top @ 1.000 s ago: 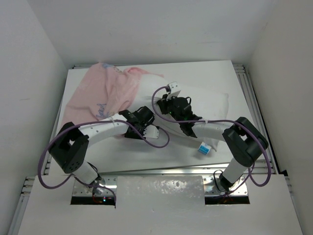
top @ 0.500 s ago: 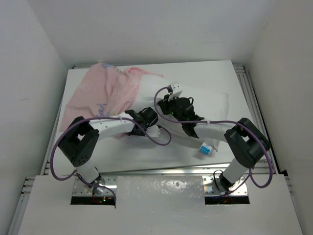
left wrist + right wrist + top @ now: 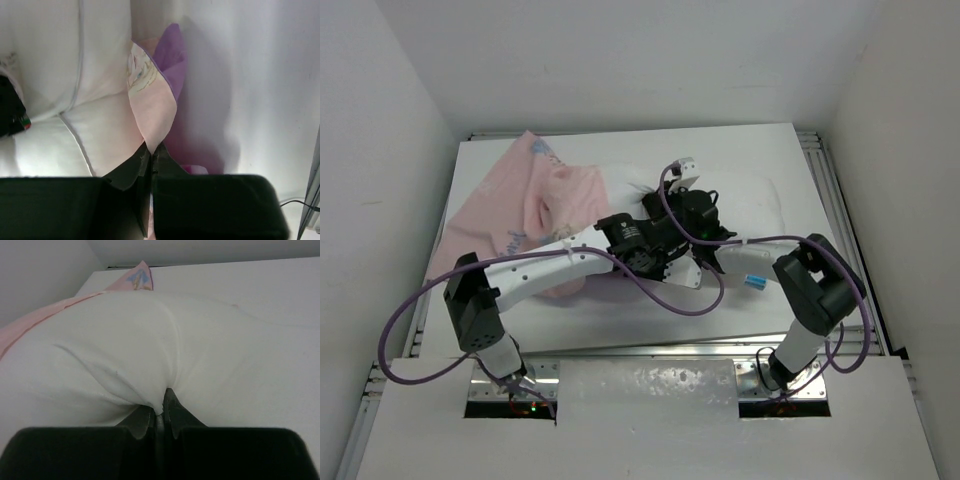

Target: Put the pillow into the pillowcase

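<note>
The white pillow point(image 3: 760, 205) lies across the middle and right of the table, its blue-and-white tag point(image 3: 753, 282) at the near right corner. The pink pillowcase point(image 3: 520, 205) is spread at the back left, one edge drawn over the pillow's left end. My left gripper point(image 3: 675, 268) is shut on the pillowcase edge point(image 3: 152, 110), pink with a purple printed fold, just above its tips point(image 3: 151, 147). My right gripper point(image 3: 670, 200) is shut on a pinch of the pillow point(image 3: 150, 340), which bunches at its tips point(image 3: 161, 407). A pillowcase corner point(image 3: 137, 277) shows beyond the pillow.
The white table point(image 3: 620, 325) is boxed in by white walls on the left, back and right. Metal rails point(image 3: 840, 200) run along its right edge. Purple cables point(image 3: 705, 300) loop off both arms over the near part of the table.
My left arm has swung right, toward the pillow, and closed on the pillowcase edge. The pillowcase has spread flatter. The pillow's near corner with the tag has shifted right and back.
</note>
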